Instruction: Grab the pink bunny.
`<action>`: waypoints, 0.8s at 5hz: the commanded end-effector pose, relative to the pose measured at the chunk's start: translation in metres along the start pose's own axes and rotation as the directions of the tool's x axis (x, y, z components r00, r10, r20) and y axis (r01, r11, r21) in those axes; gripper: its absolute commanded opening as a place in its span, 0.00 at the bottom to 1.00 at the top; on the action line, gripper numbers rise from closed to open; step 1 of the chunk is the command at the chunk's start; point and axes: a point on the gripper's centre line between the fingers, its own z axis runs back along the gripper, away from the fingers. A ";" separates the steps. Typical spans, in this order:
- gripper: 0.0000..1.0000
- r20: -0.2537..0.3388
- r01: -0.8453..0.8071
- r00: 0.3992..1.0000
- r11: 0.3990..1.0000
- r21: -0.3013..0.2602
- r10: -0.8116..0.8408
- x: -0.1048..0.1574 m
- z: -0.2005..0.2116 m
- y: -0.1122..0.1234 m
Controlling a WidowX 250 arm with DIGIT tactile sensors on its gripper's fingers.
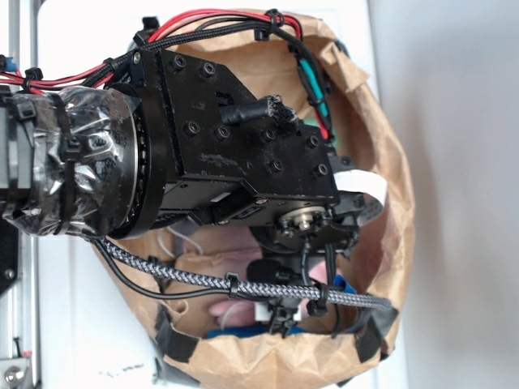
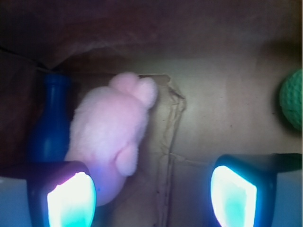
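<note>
1. A brown paper bag (image 1: 381, 154) fills the exterior view, with the black arm (image 1: 235, 138) reaching into its mouth and hiding most of what is inside.
2. The wrist view looks down onto the bag floor (image 2: 222, 123), which the exterior view never shows clearly.
3. The bunny (image 2: 111, 137), pale pink and plush, lies ahead of the left finger (image 2: 71, 198), its lower end touching or tucked behind that finger's tip. From outside, only pink patches (image 1: 243, 258) show under the arm.
4. The gripper (image 2: 152, 198) is spread wide, with bare bag floor in the gap.
5. A blue bottle (image 2: 52, 123) lies just left of the bunny.
6. A green knitted ball (image 2: 292, 100) sits far right, visible only in the wrist view.
</note>
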 end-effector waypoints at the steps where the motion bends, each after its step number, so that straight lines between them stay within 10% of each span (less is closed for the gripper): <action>1: 1.00 0.053 0.026 0.998 0.999 -0.033 -0.025 0.022 0.005 -0.016; 2: 1.00 0.028 0.026 0.999 0.998 -0.056 -0.024 0.025 -0.014 -0.031; 4: 1.00 -0.009 -0.012 1.000 0.992 0.122 0.014 0.013 -0.050 -0.033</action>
